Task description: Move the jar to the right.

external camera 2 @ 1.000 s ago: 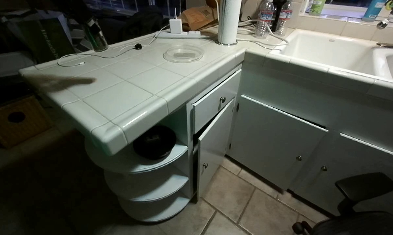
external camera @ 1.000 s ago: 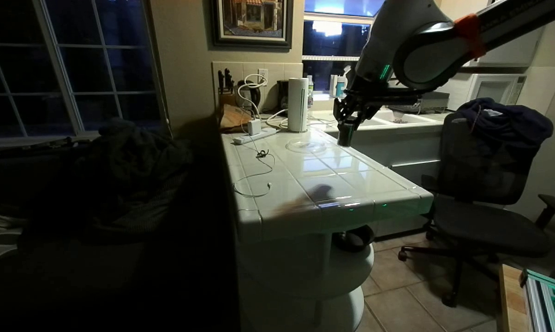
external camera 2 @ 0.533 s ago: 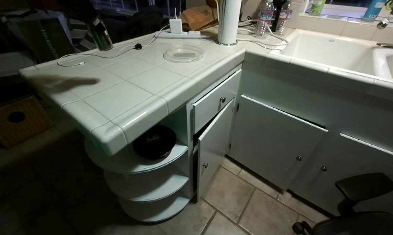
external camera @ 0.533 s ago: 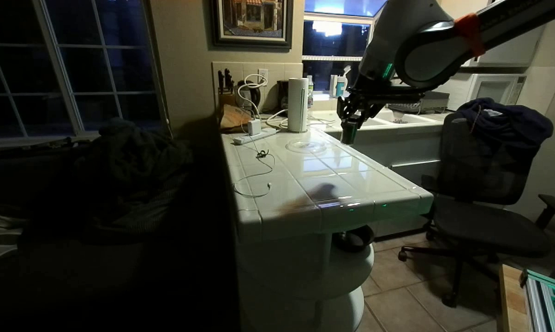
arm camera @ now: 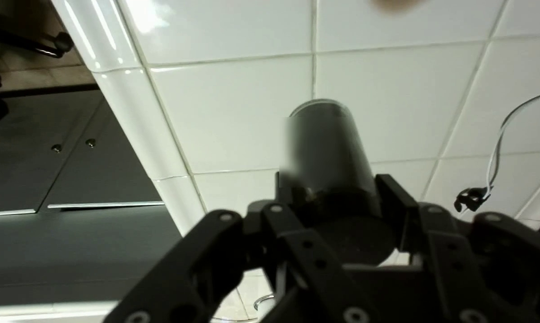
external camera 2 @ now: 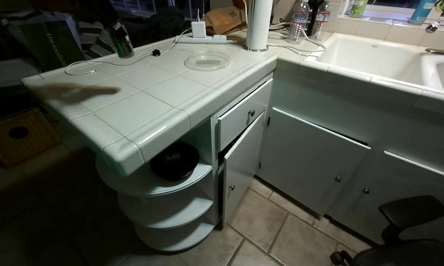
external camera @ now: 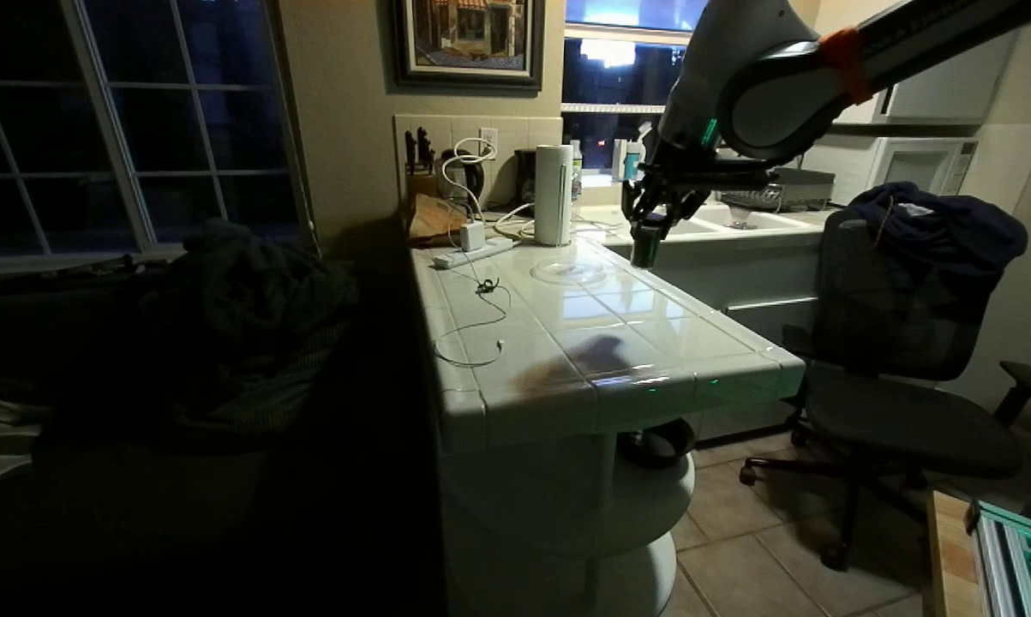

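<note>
The bent arm (external camera: 764, 103) has shifted slightly, its downturned fingers (arm camera: 397, 199) pinching the jar (arm camera: 335, 157), seemingly above the counter (external camera 2: 170, 88).

Count was 1 dark cylindrical jar (arm camera: 330, 146), 1 black two-finger gripper (arm camera: 337, 193), 1 white paper-towel roll (external camera 2: 259, 26), 2 clear plastic water bottles (external camera 2: 298, 24), 1 clear round plastic dish (external camera 2: 207, 67). In an exterior view there were 3 curved white shelves (external camera 2: 166, 211), 4 round metal knobs (external camera 2: 251, 113).

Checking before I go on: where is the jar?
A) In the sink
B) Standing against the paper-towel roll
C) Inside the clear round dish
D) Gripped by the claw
D: the wrist view shows the jar clasped between the two sides of the claw, its far end sticking out past the tips.
</note>
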Motion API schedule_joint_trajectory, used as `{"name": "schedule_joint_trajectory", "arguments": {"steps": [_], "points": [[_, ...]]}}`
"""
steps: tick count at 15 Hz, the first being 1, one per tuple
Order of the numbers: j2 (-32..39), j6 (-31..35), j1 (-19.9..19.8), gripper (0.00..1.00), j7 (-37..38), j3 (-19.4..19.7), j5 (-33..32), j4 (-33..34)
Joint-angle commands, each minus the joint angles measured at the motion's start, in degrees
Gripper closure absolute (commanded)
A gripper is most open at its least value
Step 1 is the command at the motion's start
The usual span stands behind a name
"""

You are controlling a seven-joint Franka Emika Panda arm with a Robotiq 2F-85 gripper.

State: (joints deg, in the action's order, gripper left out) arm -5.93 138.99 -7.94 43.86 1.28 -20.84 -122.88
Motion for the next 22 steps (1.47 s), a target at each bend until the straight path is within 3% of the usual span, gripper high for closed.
{"name": "schedule_joint_trajectory", "arguments": {"steps": [1,10,22], "points": [[9.3,-5.1,0.0,0.76,-0.2,1.5,2.4,10.6],[27.2,-7.1,-0.9,0.76,0.5,8.8,15.1,29.3],[40.9,-6.6,-2.7,0.76,4.6,13.5,21.7,42.2]]}}
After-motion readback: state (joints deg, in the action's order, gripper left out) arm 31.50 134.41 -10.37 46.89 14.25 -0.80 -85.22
